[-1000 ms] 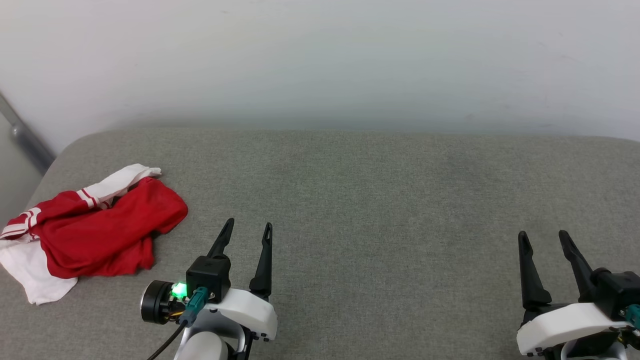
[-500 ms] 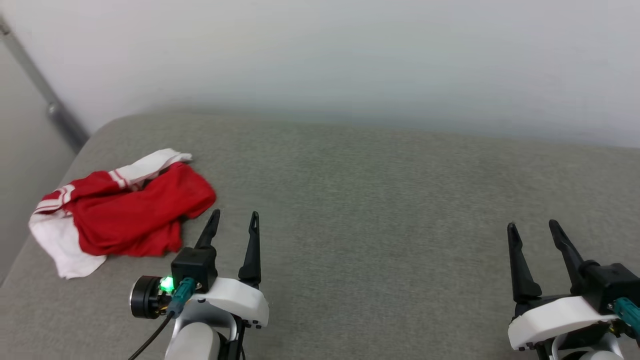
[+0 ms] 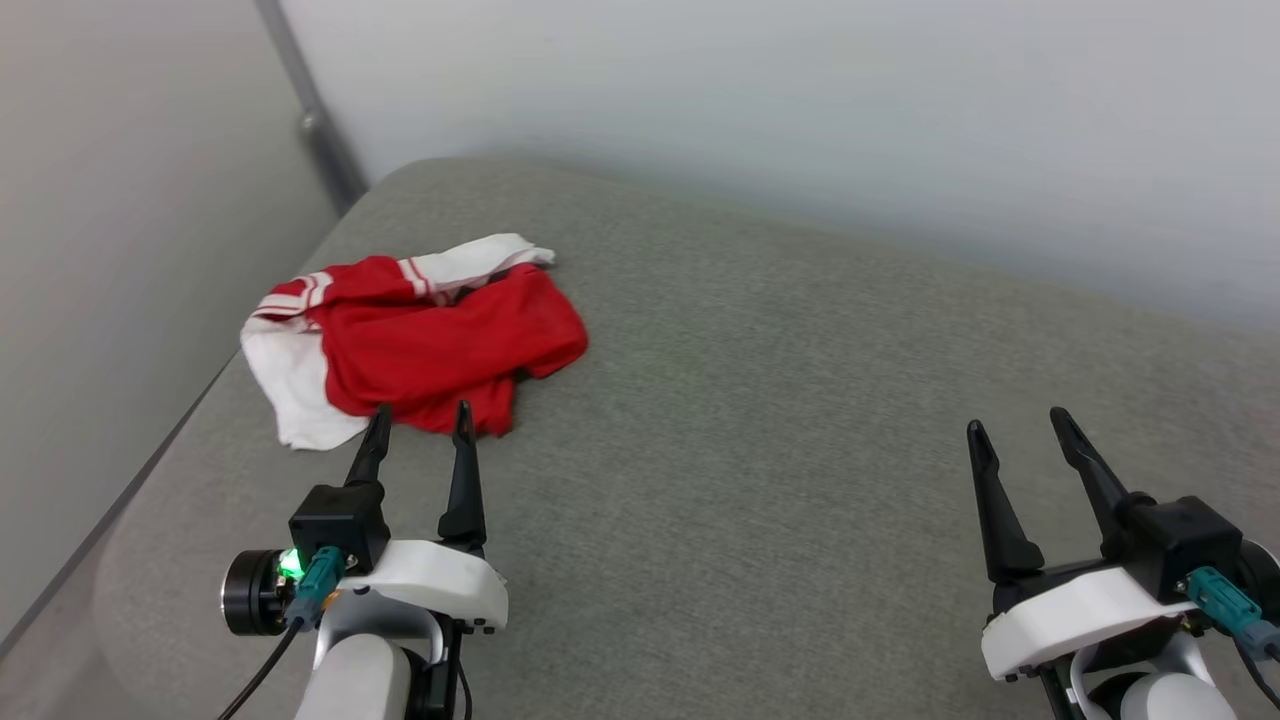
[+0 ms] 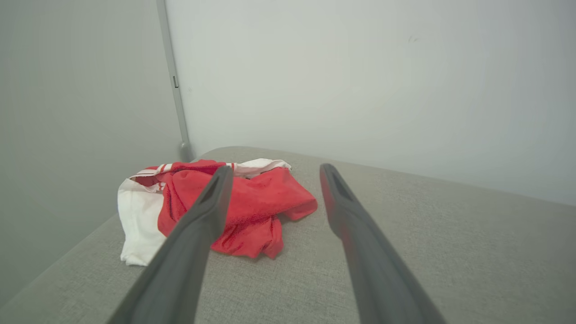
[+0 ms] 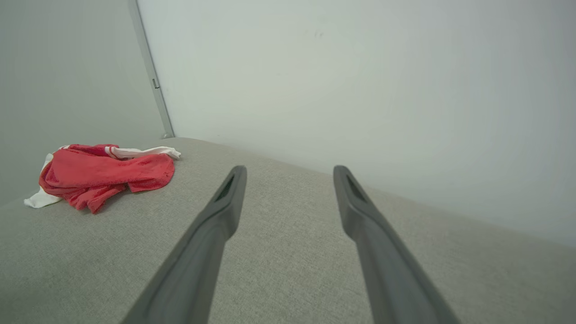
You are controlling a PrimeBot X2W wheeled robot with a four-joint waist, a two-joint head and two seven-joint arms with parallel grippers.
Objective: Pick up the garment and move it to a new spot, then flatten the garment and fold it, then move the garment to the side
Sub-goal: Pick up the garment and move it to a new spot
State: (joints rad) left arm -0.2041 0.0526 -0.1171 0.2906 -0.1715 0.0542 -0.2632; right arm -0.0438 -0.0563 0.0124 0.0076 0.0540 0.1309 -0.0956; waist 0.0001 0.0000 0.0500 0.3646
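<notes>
Garment (image 3: 420, 335) lies crumpled in a heap at the far left corner of the worktop (image 3: 760, 420). The folds hide most of the cloth, and which side faces up cannot be told. In the left wrist view the claw's left finger covers a strip of the garment (image 4: 252, 207). The right wrist view shows the garment (image 5: 103, 173) small and low, with little detail.

Look: red body bunched on top. One white sleeve spills toward the left edge. A second white piece runs along the far side. Red-white striped trim shows at the far left of the heap.

Left claw (image 3: 422, 408) stands spread wide and holds nothing. In the head view its tips sit at the near hem of the heap, and contact with the cloth cannot be told. The left wrist view has the left claw (image 4: 275, 168) pointing at the heap's right half.

Right claw (image 3: 1015, 419) is also spread wide and holds nothing, well apart from the garment over bare grey fabric. The same right claw (image 5: 290, 168) shows in its own wrist view.

Edges: the heap is near the worktop's rounded left edge and its far corner. A metal post (image 3: 310, 110) rises behind that corner, where the pale wall (image 3: 780, 120) meets a side wall. Bare worktop stretches from the heap to the right, past both claws. Both forearms are cut off at the bottom of the head view.
</notes>
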